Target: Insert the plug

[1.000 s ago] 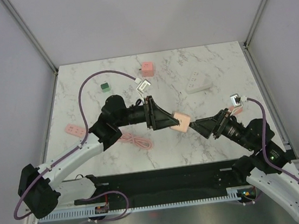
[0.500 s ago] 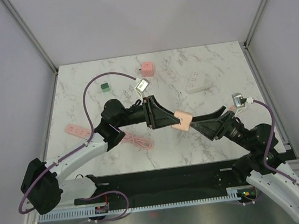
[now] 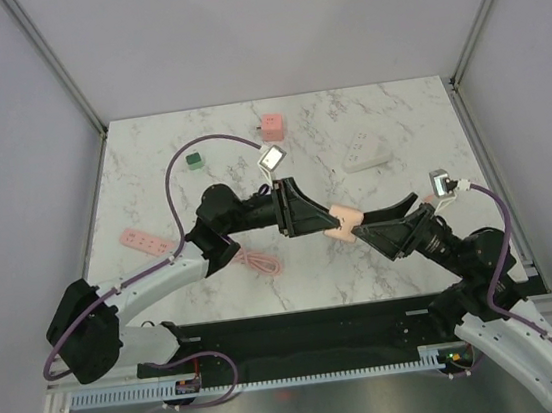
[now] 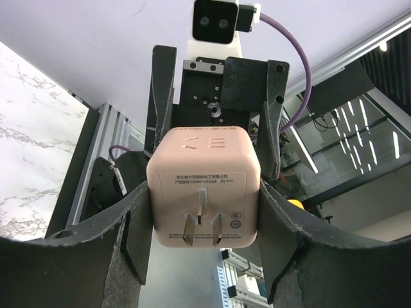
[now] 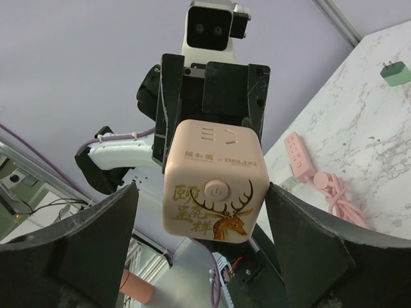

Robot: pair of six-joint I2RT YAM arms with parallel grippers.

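The plug is a pale pink cube adapter [image 3: 344, 221] with three metal prongs [image 4: 204, 226] on one face and a deer print with a power button [image 5: 217, 190] on the opposite face. My left gripper [image 3: 336, 221] is shut on its sides and holds it in the air over the table's middle; it shows in the left wrist view [image 4: 204, 206] too. My right gripper [image 3: 362, 229] is open, its fingers standing wide either side of the cube's far end [image 5: 202, 192], with a gap on at least one side.
A pink power strip [image 3: 148, 241] with a coiled pink cable [image 3: 259, 262] lies at the left. A white power strip [image 3: 365, 151] lies at the back right. A pink cube [image 3: 271, 127] and a small green cube [image 3: 193, 159] sit near the back.
My left arm has carried the pink cube a little to the right. My right gripper has stayed open and its fingers now flank the cube.
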